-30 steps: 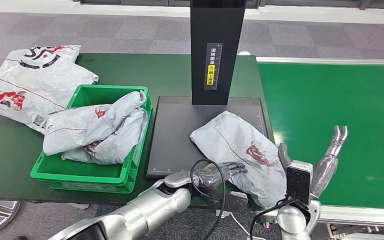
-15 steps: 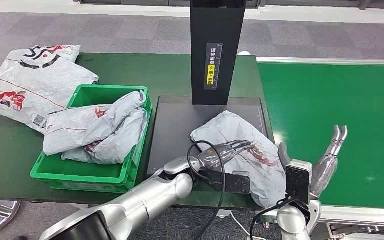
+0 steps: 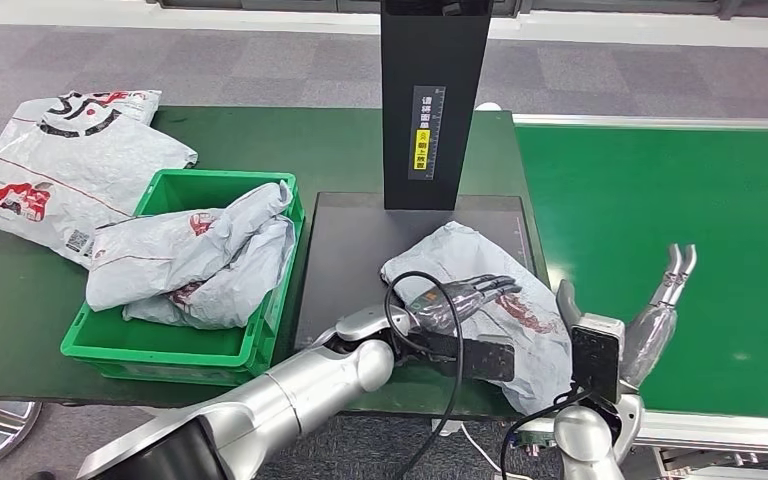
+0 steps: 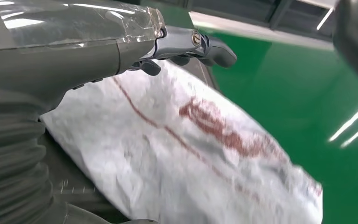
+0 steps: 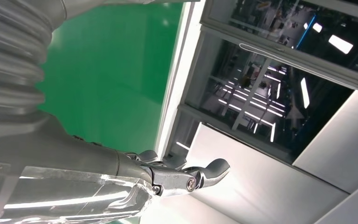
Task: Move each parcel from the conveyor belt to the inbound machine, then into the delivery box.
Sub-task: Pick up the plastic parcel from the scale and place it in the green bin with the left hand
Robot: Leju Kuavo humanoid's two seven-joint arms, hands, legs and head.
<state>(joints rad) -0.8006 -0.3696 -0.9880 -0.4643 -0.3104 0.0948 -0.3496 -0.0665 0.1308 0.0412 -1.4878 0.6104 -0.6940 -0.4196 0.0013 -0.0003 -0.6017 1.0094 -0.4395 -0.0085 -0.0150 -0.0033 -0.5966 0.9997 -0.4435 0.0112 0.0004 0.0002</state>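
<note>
Grey crumpled parcel (image 3: 480, 290) with red print and a thin red line across it, lying on the dark plate (image 3: 360, 260) of the black scanner (image 3: 432, 100), its near end hanging past the plate's front corner toward the green belt (image 3: 660, 200)

Left hand (image 3: 465, 297) stretched flat over the middle of the parcel, fingers (image 4: 200, 44) straight and close together, held just above or on the plastic: cannot tell which; nothing gripped

Right hand (image 3: 665, 300) raised over the belt just beside the parcel's near end, fingers upright and slightly apart, holding nothing

Two more grey bags (image 3: 195, 260) heaped in the green box (image 3: 160, 350) left of the plate; larger white bags (image 3: 60, 165) on the table (image 3: 260, 140) beyond
</note>
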